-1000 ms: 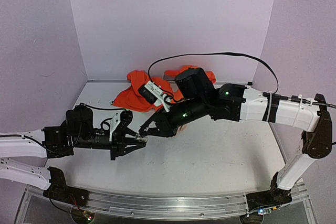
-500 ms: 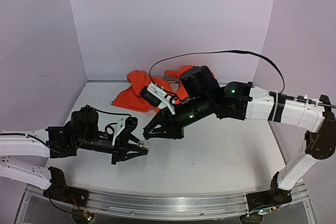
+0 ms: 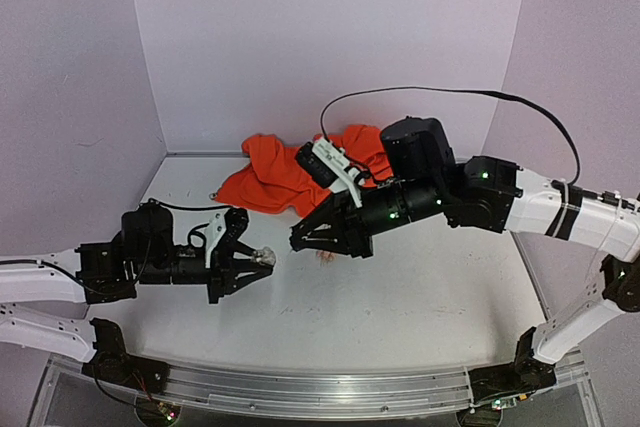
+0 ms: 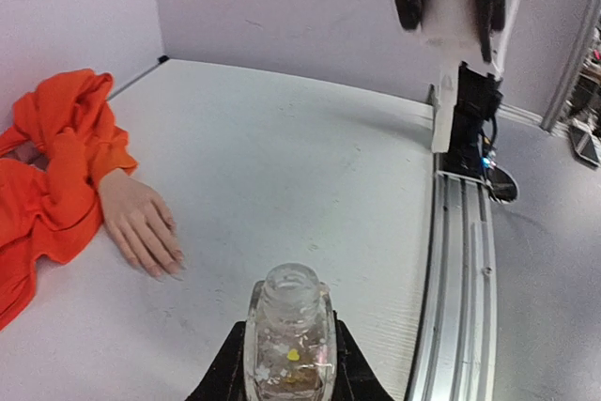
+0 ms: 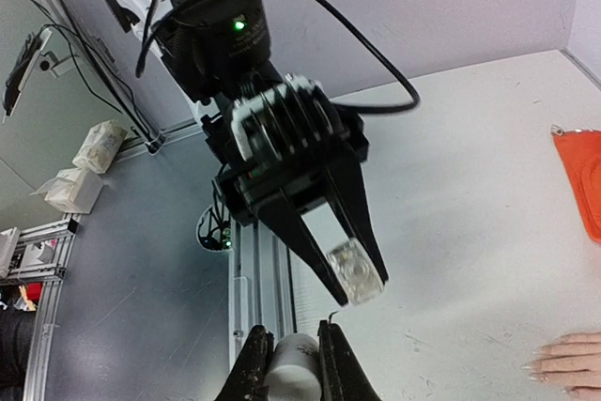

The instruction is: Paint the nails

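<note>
My left gripper is shut on a small clear glass bottle with an open neck, held well above the table; it fills the bottom of the left wrist view. My right gripper is shut on a white cylindrical cap, a short way right of the bottle. The flesh-coloured mannequin hand lies palm down with pale nails and an orange sleeve. In the top view only its fingertips show under my right gripper.
The orange fabric is heaped at the back of the table. An aluminium rail runs along the near edge, with an arm base on it. A black cable arcs over the right arm. Purple walls enclose the table.
My right gripper has pulled back and to the right, away from the bottle, with the white cap in it. My left gripper has shifted slightly, still holding the bottle.
</note>
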Action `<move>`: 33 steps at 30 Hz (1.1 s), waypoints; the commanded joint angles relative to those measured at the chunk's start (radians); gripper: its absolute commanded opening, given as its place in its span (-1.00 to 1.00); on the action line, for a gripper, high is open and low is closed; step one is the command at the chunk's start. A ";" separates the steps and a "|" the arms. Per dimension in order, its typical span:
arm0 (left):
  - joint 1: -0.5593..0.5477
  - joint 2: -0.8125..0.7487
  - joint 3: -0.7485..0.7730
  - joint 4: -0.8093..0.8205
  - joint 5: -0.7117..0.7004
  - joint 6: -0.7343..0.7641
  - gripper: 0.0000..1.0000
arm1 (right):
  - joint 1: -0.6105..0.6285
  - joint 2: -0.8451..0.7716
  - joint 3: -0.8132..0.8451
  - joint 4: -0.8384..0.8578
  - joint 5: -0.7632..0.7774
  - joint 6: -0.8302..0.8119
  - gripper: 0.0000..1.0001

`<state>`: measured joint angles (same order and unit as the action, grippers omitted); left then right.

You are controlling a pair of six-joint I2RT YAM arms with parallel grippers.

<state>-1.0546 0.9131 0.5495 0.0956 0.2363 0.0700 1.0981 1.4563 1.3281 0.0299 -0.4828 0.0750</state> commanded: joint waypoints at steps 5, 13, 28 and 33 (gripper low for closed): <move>0.025 -0.109 0.085 -0.132 -0.372 -0.137 -1.00 | -0.171 -0.027 -0.174 0.140 0.069 -0.065 -1.00; 0.241 -0.011 0.280 -0.209 -0.245 -0.215 -1.00 | -0.264 0.070 -0.304 0.293 0.055 -0.248 -1.00; 0.390 0.199 0.516 -0.215 -0.094 -0.217 -1.00 | -0.346 0.357 -0.255 0.392 0.029 -0.284 -1.00; 0.425 0.202 0.529 -0.227 -0.057 -0.186 -1.00 | -0.346 0.374 -0.268 0.441 0.055 -0.276 -1.00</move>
<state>-0.6510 1.1244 1.0275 -0.1497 0.1364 -0.1482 0.7494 1.8336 1.0256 0.3946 -0.4328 -0.1921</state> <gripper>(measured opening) 0.224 0.153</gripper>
